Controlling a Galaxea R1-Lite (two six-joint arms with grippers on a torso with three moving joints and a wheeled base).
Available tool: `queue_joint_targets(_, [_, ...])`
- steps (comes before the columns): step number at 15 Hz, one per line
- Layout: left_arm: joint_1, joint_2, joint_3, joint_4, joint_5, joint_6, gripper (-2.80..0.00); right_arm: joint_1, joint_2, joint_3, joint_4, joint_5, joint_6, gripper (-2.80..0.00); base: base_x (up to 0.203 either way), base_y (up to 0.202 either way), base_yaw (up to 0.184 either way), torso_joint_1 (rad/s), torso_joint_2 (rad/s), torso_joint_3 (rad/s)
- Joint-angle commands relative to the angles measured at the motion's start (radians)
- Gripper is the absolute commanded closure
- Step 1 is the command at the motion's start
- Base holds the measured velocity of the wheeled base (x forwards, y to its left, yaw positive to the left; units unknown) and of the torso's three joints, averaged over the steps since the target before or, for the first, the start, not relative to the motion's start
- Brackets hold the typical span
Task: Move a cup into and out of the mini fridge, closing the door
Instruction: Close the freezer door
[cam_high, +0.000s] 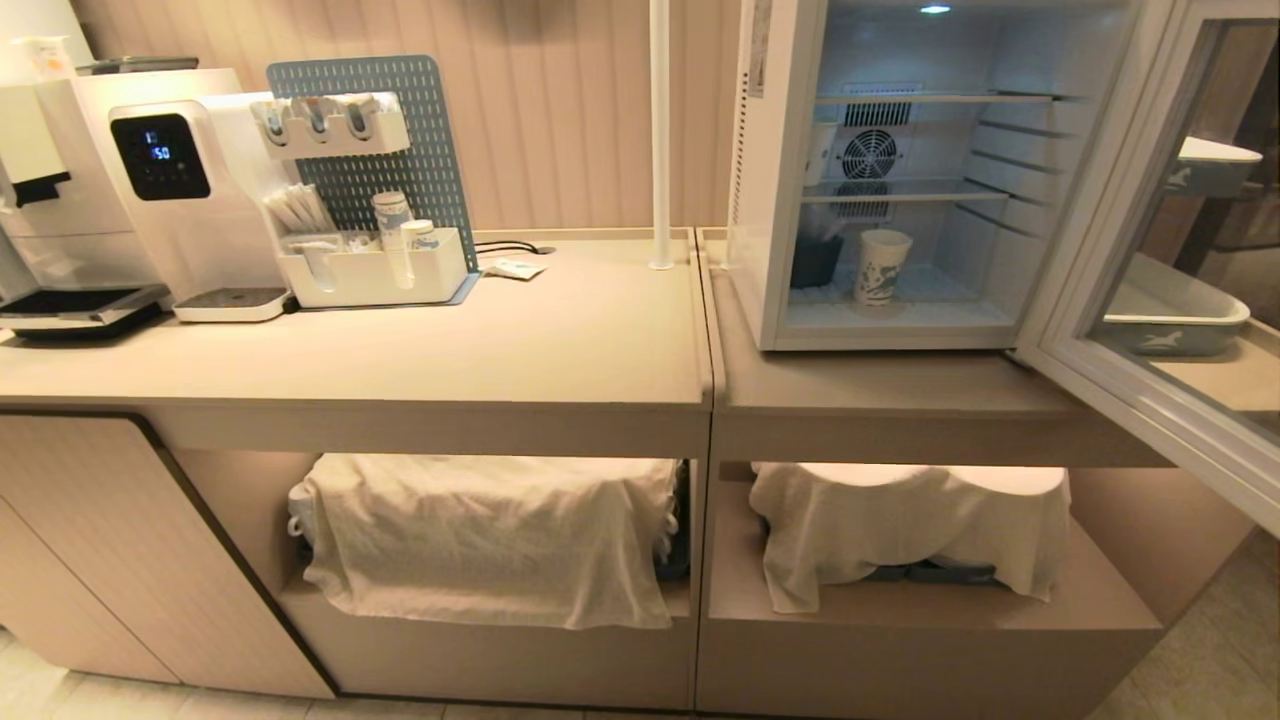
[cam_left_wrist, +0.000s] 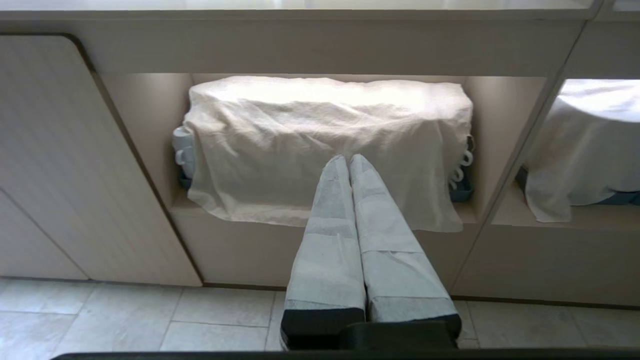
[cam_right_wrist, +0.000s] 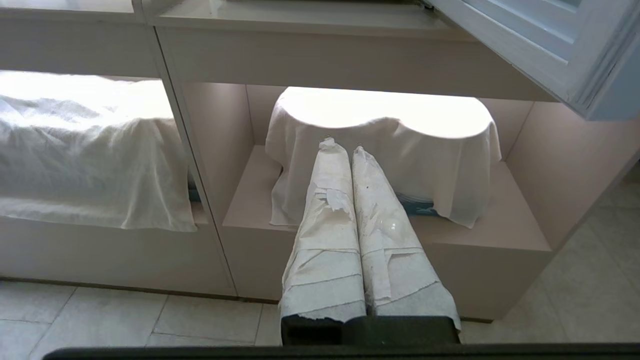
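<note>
Cup (cam_high: 882, 266) upright on mini fridge (cam_high: 770, 200) floor, door (cam_high: 1150, 300) wide open; both pincers (cam_left_wrist: 348, 159) (cam_right_wrist: 341, 146) shut, empty, low.

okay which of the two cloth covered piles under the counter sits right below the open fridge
The right-hand cloth-covered pile, in the shelf bay directly under the mini fridge with its door swung open. The wider left pile sits under the coffee-machine side of the counter.
</note>
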Motion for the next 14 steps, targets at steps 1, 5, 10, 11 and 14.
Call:
queue_joint_targets(1, [0.001, 0.002, -0.001, 0.001, 0.001, 0.0, 0.0, 0.001, 0.001, 0.0, 0.0, 0.0, 0.0, 0.0, -0.003, -0.113, -0.001, 0.002, 0.0, 0.007])
queue_joint_targets(5, [0.002, 0.0, -0.001, 0.001, 0.001, 0.0, 0.0, 0.001, 0.001, 0.0, 0.0, 0.0, 0.0, 0.0, 0.0, -0.191, 0.0, 0.003, 0.0, 0.002])
queue_joint_targets(10, [0.001, 0.0, 0.001, 0.0, 0.001, 0.0, 0.0, 0.001, 0.001, 0.0, 0.0, 0.0, 0.0, 0.0, 0.0, -0.194, 0.0, 0.003, 0.0, 0.002])
queue_joint_targets(11, [0.002, 0.0, 0.001, 0.0, 0.001, 0.0, 0.0, 0.001, 0.001, 0.0, 0.0, 0.0, 0.0, 0.0, 0.0, -0.191, 0.001, 0.002, 0.0, 0.002])
queue_joint_targets(14, [0.001, 0.0, 0.001, -0.002, 0.001, 0.0, 0.0, 0.001, 0.001, 0.0, 0.0, 0.0, 0.0, 0.0, 0.0, -0.193, -0.001, 0.003, 0.0, 0.0])
